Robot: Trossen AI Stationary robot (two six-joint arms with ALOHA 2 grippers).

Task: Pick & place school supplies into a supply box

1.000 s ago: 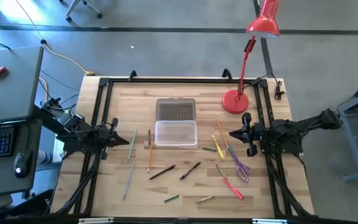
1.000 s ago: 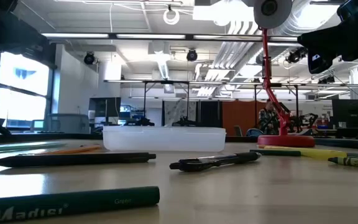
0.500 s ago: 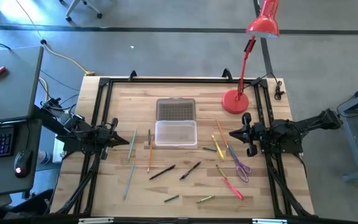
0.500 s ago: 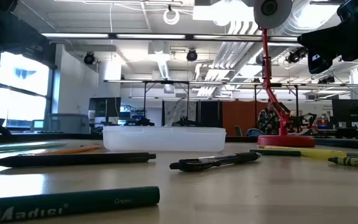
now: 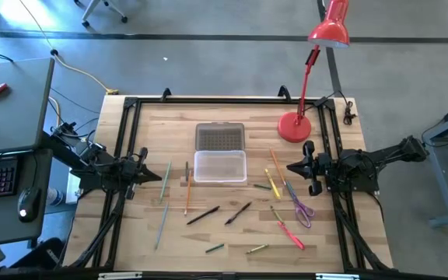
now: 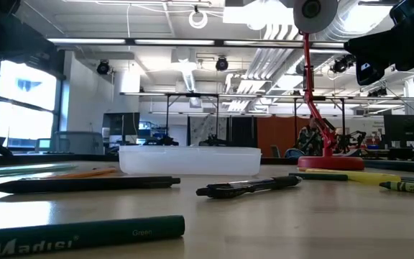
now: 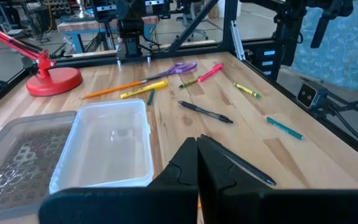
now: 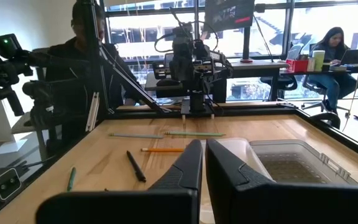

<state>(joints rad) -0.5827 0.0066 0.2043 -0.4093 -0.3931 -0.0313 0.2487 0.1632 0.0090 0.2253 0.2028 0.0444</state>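
1. My left gripper (image 5: 145, 169) waits at the table's left edge, fingers together, empty.
2. My right gripper (image 5: 292, 166) waits opposite, fingers together, empty.
3. Supply box (image 5: 219, 166) sits mid-table, its lid (image 5: 220, 136) lying touching it.
4. Scissors (image 5: 301, 208) and pens lie scattered around.

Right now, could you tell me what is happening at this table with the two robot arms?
Nothing is being handled yet. The left gripper waits at the table's left edge and the right gripper at its right edge, both shut and empty. The clear rectangular plastic box sits open and empty mid-table, its grey ribbed lid lying beside it. Pencils, pens and markers lie scattered on the wooden table, with the purple-handled scissors near the right arm. A red desk lamp stands at the back.
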